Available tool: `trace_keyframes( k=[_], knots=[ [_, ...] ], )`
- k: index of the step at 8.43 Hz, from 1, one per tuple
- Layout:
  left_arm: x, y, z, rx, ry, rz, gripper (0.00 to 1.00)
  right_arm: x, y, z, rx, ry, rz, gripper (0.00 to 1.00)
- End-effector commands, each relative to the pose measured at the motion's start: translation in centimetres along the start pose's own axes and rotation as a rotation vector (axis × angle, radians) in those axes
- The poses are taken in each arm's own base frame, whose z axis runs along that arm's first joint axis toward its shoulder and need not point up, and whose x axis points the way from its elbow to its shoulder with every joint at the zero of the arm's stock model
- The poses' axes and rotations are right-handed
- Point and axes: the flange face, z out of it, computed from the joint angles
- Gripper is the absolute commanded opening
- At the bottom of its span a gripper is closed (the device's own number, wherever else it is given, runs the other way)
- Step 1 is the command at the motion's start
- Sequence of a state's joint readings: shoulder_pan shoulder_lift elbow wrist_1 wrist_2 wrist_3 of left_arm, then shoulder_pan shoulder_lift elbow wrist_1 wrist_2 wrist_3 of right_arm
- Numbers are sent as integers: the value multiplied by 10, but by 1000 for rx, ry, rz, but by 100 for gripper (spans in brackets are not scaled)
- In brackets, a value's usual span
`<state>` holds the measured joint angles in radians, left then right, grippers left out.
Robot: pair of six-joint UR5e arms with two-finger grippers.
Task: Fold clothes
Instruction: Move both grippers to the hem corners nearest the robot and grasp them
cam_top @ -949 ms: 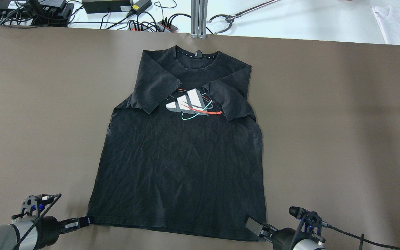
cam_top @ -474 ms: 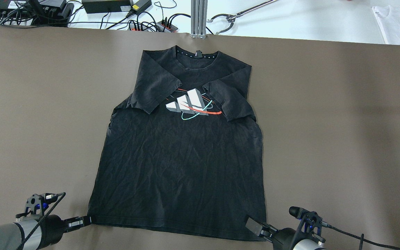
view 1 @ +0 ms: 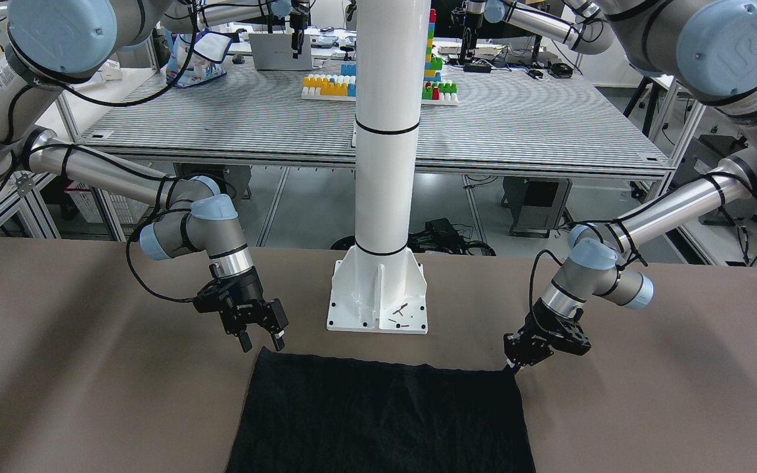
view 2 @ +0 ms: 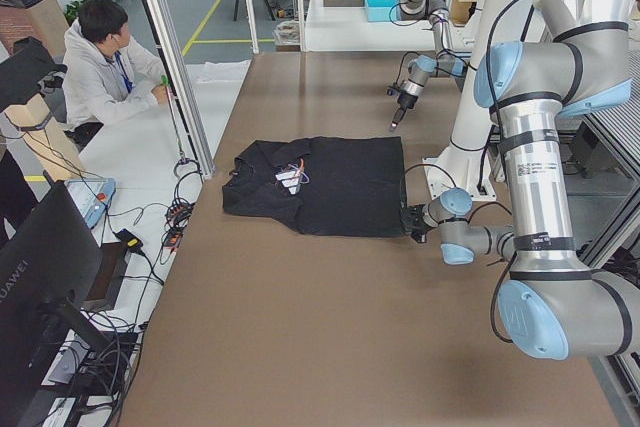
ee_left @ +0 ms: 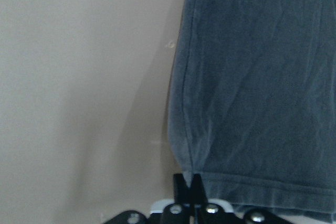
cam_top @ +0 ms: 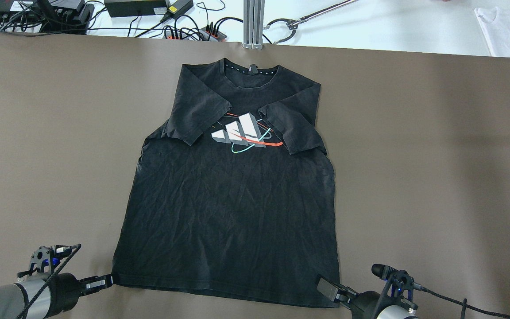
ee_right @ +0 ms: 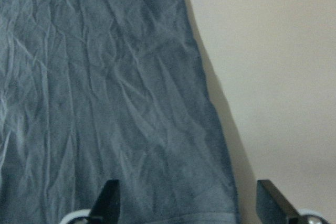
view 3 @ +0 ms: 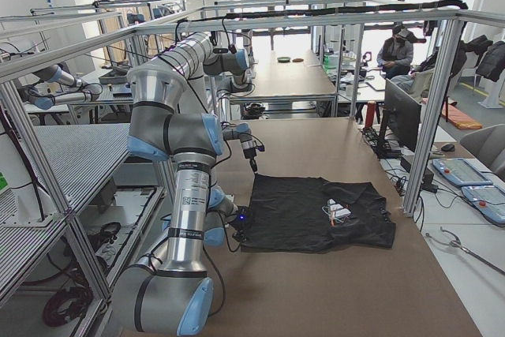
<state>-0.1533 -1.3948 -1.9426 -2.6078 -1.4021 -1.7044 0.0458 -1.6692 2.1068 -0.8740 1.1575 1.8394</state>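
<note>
A black T-shirt [cam_top: 233, 212] with a white, red and teal chest print lies flat on the brown table, both sleeves folded in over the chest. My left gripper [cam_top: 112, 279] is at the near left hem corner. The left wrist view shows its fingers [ee_left: 188, 182] closed together on that corner of the shirt [ee_left: 262, 77]. My right gripper [cam_top: 328, 290] is open at the near right hem corner, one finger [ee_right: 107, 198] over the cloth [ee_right: 105, 103] and the other over bare table. In the front-facing view the left gripper [view 1: 516, 364] touches the hem and the right gripper [view 1: 261, 341] hovers just above it.
The robot's white post base [view 1: 378, 295] stands just behind the hem. Cables and power strips [cam_top: 184, 31], a grabber tool [cam_top: 290, 22] and a white garment [cam_top: 509, 31] lie beyond the far table edge. An operator [view 2: 100, 67] sits there.
The left arm has shifted slightly to the right, with its fingertips staying at the hem corner. The right gripper has shifted slightly to the right. The shirt has not moved.
</note>
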Motion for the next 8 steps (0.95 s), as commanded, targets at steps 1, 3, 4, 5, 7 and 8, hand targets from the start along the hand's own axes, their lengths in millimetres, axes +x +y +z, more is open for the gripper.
trace_keyframes(
  k=[1, 3, 4, 5, 7, 8],
  knots=[
    [1, 1, 0, 0, 2, 0, 0, 37, 4, 21, 24, 82, -27, 89],
    [2, 0, 0, 3, 4, 0, 0, 26, 22, 31, 58, 124, 7, 62],
    [3, 1, 0, 2, 6, 0, 0, 18, 29, 33, 62, 129, 9, 59],
    [1, 0, 1, 3, 3, 0, 0, 17, 37, 31, 56, 122, 9, 56],
    [3, 1, 1, 2, 7, -1, 0, 16, 38, 30, 55, 119, 8, 48],
    [3, 1, 1, 2, 7, -1, 0, 15, 38, 29, 54, 117, 9, 45]
  ],
)
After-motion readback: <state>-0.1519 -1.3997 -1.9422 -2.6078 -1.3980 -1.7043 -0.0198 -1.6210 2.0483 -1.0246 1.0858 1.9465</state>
